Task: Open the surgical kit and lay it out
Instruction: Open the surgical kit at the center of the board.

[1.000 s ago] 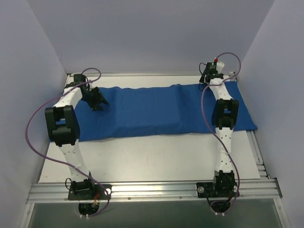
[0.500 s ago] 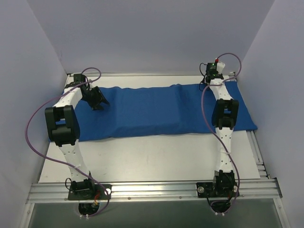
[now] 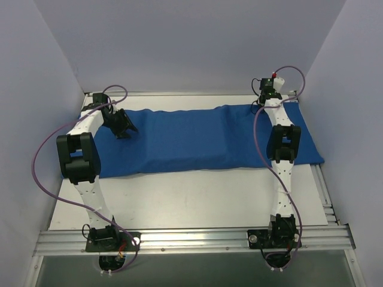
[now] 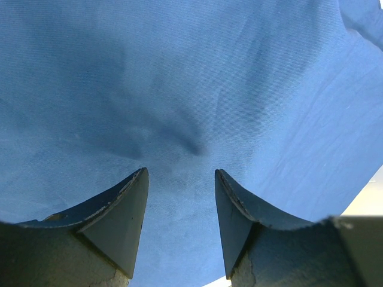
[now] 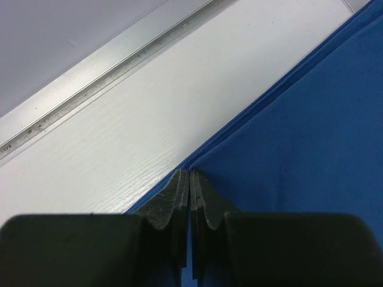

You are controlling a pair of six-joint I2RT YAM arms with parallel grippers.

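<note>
**A:** Lying folded across the far half of the table (image 3: 197,197), the blue wrap (image 3: 197,140) shows no tray or instruments.

**B:** Where's my grip?

**A:** Your right gripper (image 5: 190,176) is clenched on the wrap's far right edge, seemingly on the top layer only. Lift low and peel that flap outward slowly, so nothing underneath shifts.

**B:** And the left?

**A:** Your left gripper (image 4: 181,179) is released over the left end, holding nothing. Pinch there before you pull hard.
</note>
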